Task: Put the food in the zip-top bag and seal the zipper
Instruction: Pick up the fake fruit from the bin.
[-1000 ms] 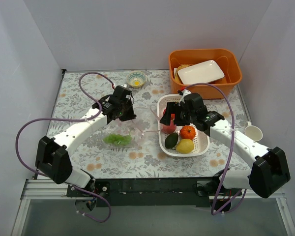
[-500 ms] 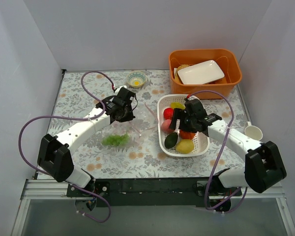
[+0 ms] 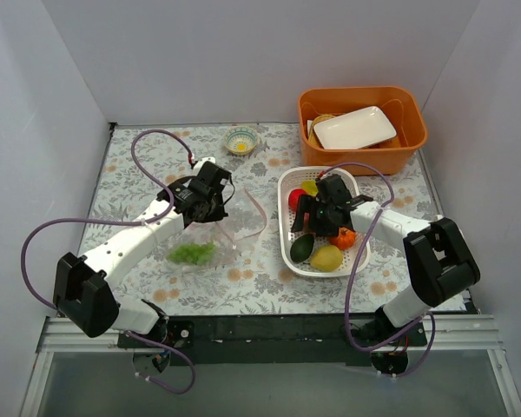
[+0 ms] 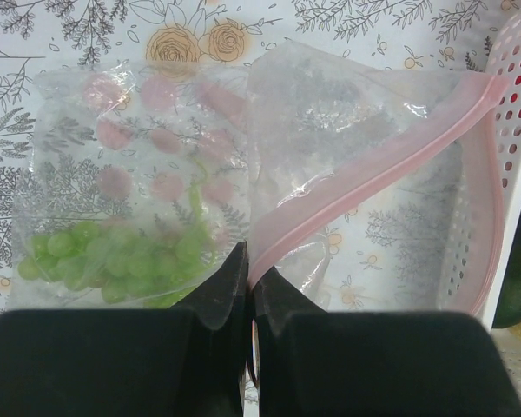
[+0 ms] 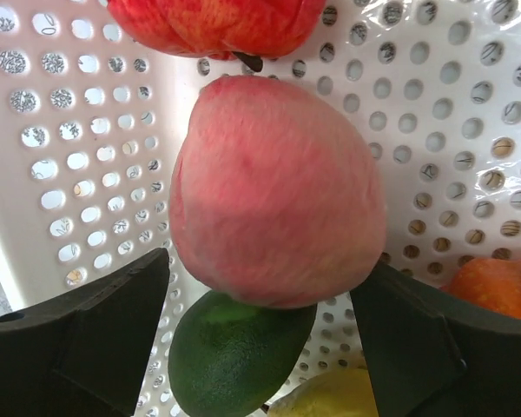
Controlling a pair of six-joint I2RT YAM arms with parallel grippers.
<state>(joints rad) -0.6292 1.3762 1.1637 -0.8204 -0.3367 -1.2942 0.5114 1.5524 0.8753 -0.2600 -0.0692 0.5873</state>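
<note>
right claw [image 3: 317, 212] drops into white basket [image 3: 284, 239], now straddling pink fruit [image 5: 273, 191] | left claw [image 4: 247, 261] pulls zip-top bag [image 4: 356, 130] leftward | grapes [image 3: 191, 254] shift left with it

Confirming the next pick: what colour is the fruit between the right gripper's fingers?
The fruit is pink, blushed red; clearest in the right wrist view.

The bench [image 3: 139, 174] is white, printed with grey leaves and tan flowers. The zip-top bag [image 4: 356, 113] is clear, its zipper [image 4: 373, 187] pink. The grapes [image 4: 113, 256] are green. The basket [image 5: 78, 130] is white and dotted with holes, holding a pink fruit [image 5: 273, 191], a red fruit [image 5: 217, 22] and a dark green avocado [image 5: 234, 356].
</note>
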